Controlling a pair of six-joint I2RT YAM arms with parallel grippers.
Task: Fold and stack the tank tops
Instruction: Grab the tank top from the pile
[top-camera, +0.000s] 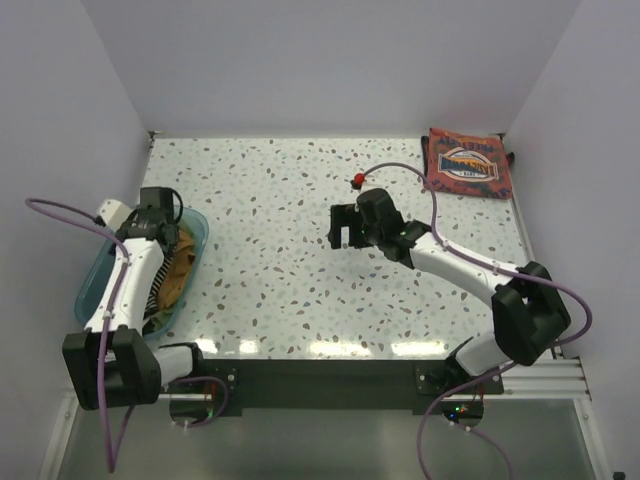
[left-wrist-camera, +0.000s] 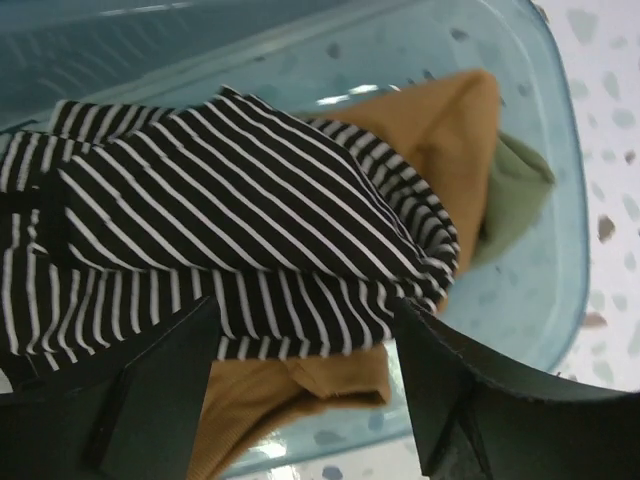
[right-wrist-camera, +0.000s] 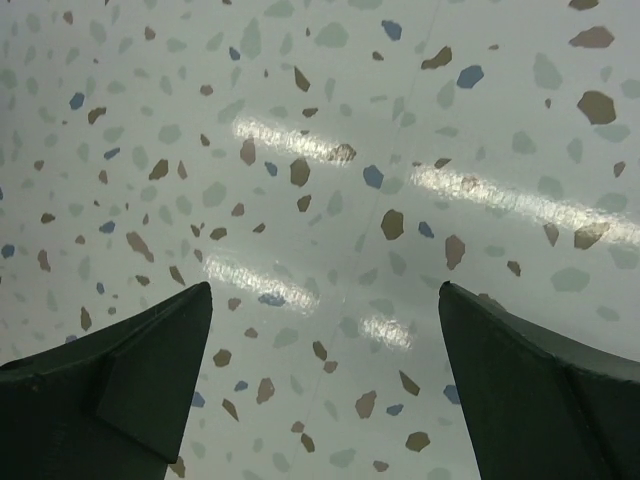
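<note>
Striped top (left-wrist-camera: 250, 210): lay over mustard top (left-wrist-camera: 445, 130) in bin (left-wrist-camera: 572, 250).
Red top (top-camera: 468, 163): lay on table (top-camera: 280, 200).
Left claw (left-wrist-camera: 303, 312): released, above striped top.
Right claw (right-wrist-camera: 325, 295): released, above table.

Tank tops counted: one striped top (left-wrist-camera: 230, 220) under the left gripper (left-wrist-camera: 305, 330); one rust-red top (top-camera: 468, 163) beyond the right gripper (right-wrist-camera: 325, 300). Mustard cloth (left-wrist-camera: 450, 130): pieces not separable. One green cloth (left-wrist-camera: 515, 190), one teal bin (left-wrist-camera: 565, 200) noted.

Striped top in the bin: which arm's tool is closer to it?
Left. The left tool hangs just above the striped top in the bin; the right tool is over the table, well away.
</note>
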